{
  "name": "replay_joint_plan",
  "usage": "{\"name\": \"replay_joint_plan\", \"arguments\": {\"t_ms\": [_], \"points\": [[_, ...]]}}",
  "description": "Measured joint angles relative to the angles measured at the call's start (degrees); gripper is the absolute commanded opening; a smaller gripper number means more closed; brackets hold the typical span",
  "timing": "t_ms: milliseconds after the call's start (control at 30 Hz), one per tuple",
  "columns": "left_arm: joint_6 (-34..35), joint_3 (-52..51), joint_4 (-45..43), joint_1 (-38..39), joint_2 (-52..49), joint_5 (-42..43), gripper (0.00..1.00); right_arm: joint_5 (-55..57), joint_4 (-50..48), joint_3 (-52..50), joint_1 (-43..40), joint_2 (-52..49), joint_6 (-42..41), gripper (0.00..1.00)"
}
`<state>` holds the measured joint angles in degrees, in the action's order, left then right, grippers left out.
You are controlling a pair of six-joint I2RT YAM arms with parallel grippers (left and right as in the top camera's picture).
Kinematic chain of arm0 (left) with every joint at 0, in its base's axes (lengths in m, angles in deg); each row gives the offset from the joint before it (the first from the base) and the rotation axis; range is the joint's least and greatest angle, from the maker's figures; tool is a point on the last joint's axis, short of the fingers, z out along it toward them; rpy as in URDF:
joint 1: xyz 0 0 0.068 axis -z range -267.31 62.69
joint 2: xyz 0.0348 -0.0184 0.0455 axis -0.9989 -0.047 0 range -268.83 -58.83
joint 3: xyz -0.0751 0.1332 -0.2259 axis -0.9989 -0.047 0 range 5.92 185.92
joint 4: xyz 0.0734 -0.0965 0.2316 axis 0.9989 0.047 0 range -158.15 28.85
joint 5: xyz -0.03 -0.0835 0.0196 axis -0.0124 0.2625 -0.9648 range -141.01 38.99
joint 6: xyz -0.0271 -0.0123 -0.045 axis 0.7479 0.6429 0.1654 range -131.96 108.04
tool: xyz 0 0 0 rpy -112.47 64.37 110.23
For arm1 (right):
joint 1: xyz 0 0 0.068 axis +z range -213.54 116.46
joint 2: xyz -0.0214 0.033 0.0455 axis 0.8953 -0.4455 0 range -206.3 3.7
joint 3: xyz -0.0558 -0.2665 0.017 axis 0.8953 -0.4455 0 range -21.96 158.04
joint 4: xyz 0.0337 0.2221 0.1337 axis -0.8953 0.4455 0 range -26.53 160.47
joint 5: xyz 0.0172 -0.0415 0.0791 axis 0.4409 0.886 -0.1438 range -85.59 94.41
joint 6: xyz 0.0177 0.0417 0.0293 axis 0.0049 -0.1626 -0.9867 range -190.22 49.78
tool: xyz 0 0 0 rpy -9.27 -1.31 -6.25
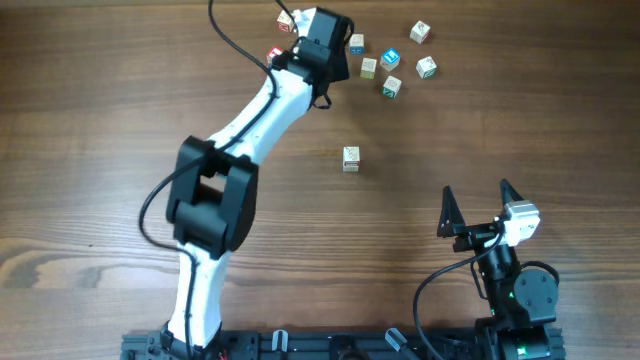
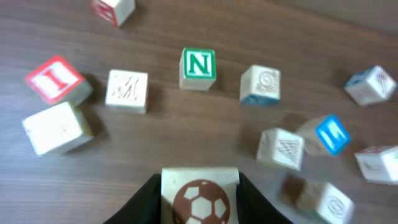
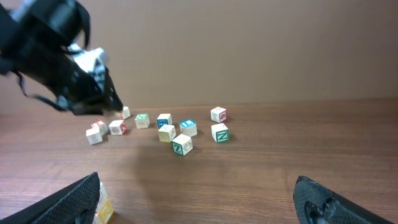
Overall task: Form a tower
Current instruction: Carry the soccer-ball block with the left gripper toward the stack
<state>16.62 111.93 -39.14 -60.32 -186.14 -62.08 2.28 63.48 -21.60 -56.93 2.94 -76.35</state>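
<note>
Right gripper spread wide; left gripper clamped on a football-printed cube.
Tower stands alone mid-table: pale from overhead, its height unclear, and yellow-marked only in the right wrist view. The overhead hides the far-side grip, which only the left wrist view shows. Beyond lie a green "N" cube and a red "I" cube.

Overhead straight down, left wrist close above cubes, right wrist low, far, same cubes
</note>
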Motion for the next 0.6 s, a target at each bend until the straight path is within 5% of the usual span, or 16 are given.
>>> {"name": "replay_joint_plan", "arguments": {"t_ms": [400,600], "points": [[1.3,0.0,29.1,13.7,15.6,0.0,0.23,0.0,0.0,0.0,0.0,0.0,0.0,1.00],[4.9,-3.5,31.9,19.1,15.6,-0.5,0.18,0.0,0.0,0.0,0.0,0.0,0.0,1.00]]}}
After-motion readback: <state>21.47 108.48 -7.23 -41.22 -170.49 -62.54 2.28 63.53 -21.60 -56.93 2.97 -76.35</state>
